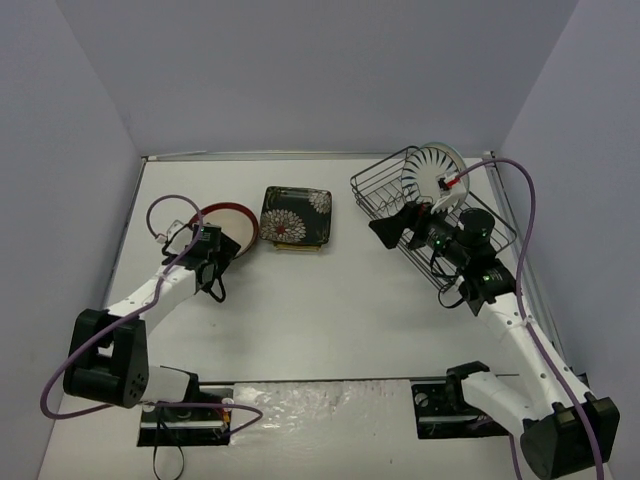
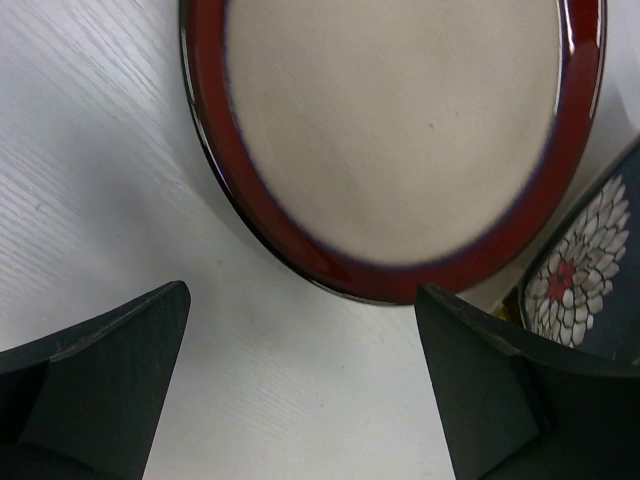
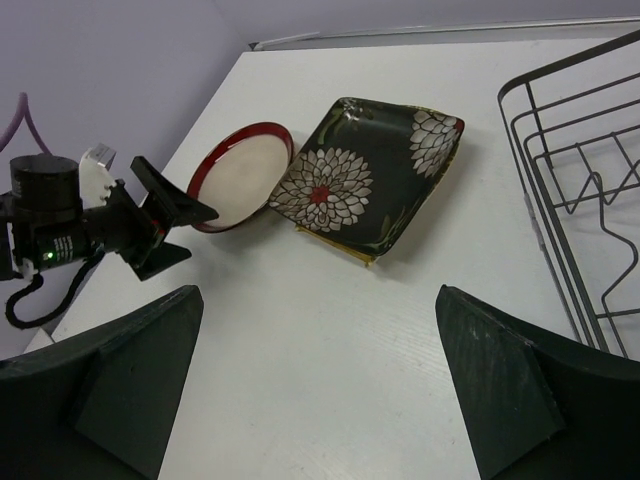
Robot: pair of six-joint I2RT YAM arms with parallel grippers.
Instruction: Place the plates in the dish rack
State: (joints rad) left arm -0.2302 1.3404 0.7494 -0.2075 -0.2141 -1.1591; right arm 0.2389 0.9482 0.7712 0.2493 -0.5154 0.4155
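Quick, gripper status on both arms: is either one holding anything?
Left gripper: open, holding nothing, facing the red-rimmed plate.
Right gripper: open, holding nothing.

No text, label, brand or number can be read in any view. The black floral square plate [image 1: 296, 215] carries only white and red flowers, and the striped plate [image 1: 428, 170] in the upper right carries only dark lines, no letters.

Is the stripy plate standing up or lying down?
Standing up: the striped plate sits on edge inside the dish rack, slightly tilted.
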